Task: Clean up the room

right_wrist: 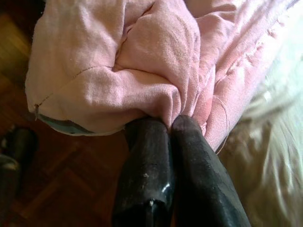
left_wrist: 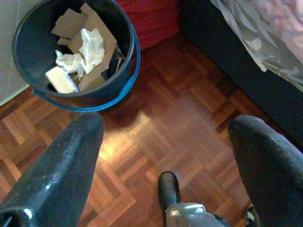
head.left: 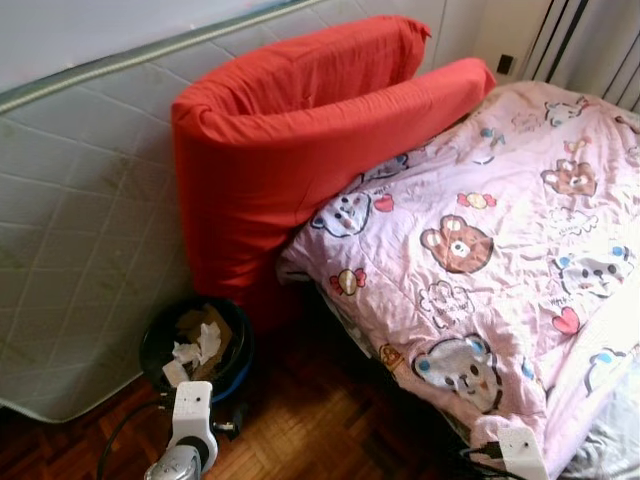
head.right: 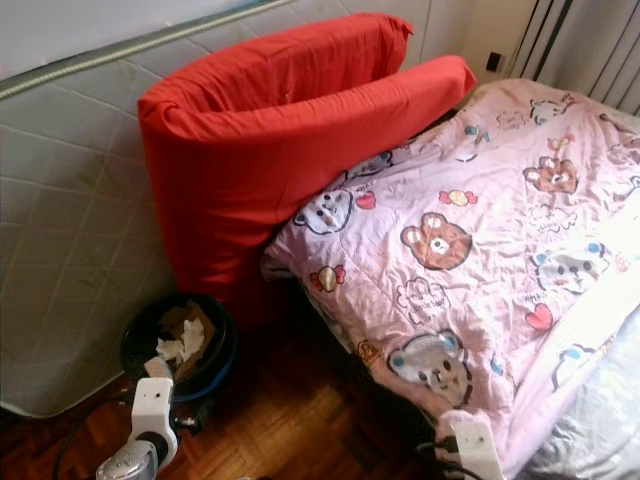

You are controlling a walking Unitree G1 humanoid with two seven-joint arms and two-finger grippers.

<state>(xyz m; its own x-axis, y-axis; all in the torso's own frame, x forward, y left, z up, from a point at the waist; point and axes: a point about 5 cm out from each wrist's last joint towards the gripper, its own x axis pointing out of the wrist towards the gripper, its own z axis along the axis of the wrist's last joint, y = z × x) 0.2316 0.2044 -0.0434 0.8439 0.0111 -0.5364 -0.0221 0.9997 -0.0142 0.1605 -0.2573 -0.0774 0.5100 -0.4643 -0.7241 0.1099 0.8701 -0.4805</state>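
Note:
A pink quilt (head.left: pixel 500 190) printed with bears covers the bed and hangs over its near corner. My right gripper (right_wrist: pixel 169 124) is shut on a bunched fold at the quilt's edge (right_wrist: pixel 142 71), low beside the bed. The right wrist (head.left: pixel 520 450) shows at that corner. My left gripper (left_wrist: pixel 165 142) is open and holds nothing, hanging over the parquet floor near a black bin (left_wrist: pixel 94 97). The bin has a blue rim and holds crumpled paper (left_wrist: pixel 87 47) and cardboard.
A folded red mattress (head.left: pixel 290 130) leans against the wall between the bed and the bin (head.left: pixel 152 345). Behind it a quilted grey mattress (head.left: pixel 80 250) stands on edge. A black cable (head.left: pixel 115 435) runs from my left wrist (head.left: pixel 190 415), above the parquet.

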